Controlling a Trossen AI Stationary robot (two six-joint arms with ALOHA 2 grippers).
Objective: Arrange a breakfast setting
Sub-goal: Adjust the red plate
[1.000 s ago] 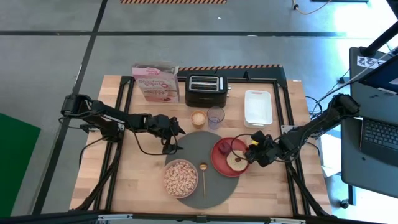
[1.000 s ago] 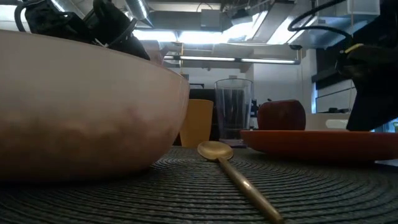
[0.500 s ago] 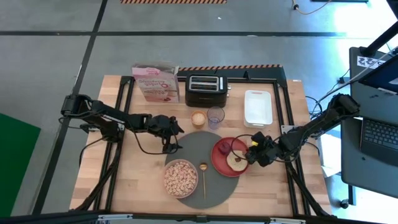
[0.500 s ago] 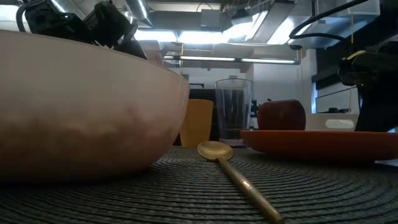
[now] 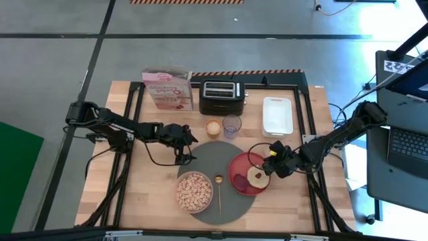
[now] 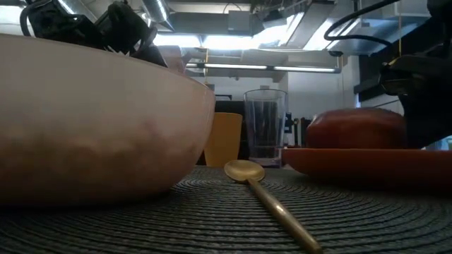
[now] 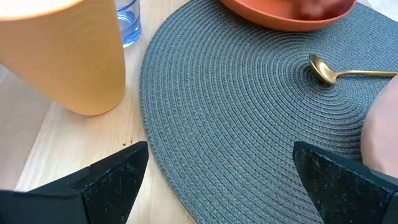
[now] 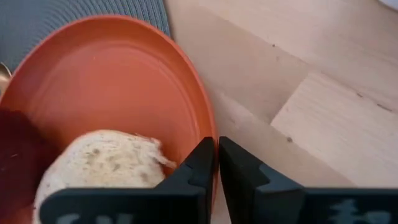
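Observation:
The round red plate (image 5: 248,175) lies on the right part of the dark-grey mat (image 5: 215,158) and carries the bagel half (image 5: 258,177) and the dark-red fruit (image 5: 239,178). My right gripper (image 5: 269,167) is shut on the plate's right rim. The pale bowl (image 5: 194,191) of tan cereal and the golden spoon (image 5: 219,189) rest on the mat's near part. My left gripper (image 5: 192,148) is open and empty over the mat's far-left edge; in its wrist view (image 7: 221,155) its fingers stand wide apart above the mat (image 7: 236,124). My right gripper pinches the plate's rim (image 8: 208,127) on its right side between the two fingers, one on the inner side and one on the outer. The fingers come from the table's right, slanting down. The plate lies flat on the mat, with the bagel (image 8: 99,162) close to the fingers.
An orange cup (image 5: 212,127) and a clear glass (image 5: 232,124) stand just beyond the mat. A black toaster (image 5: 216,97), a pink cereal box (image 5: 167,88) and a white tray (image 5: 277,115) stand along the far edge. Bare wood lies to the mat's left and right.
My right gripper, shut on the rim, has drawn the red plate toward the table's near edge. The plate has slid flat along the mat, and the bagel and the fruit have gone with it; in the low view the fruit now shows larger.

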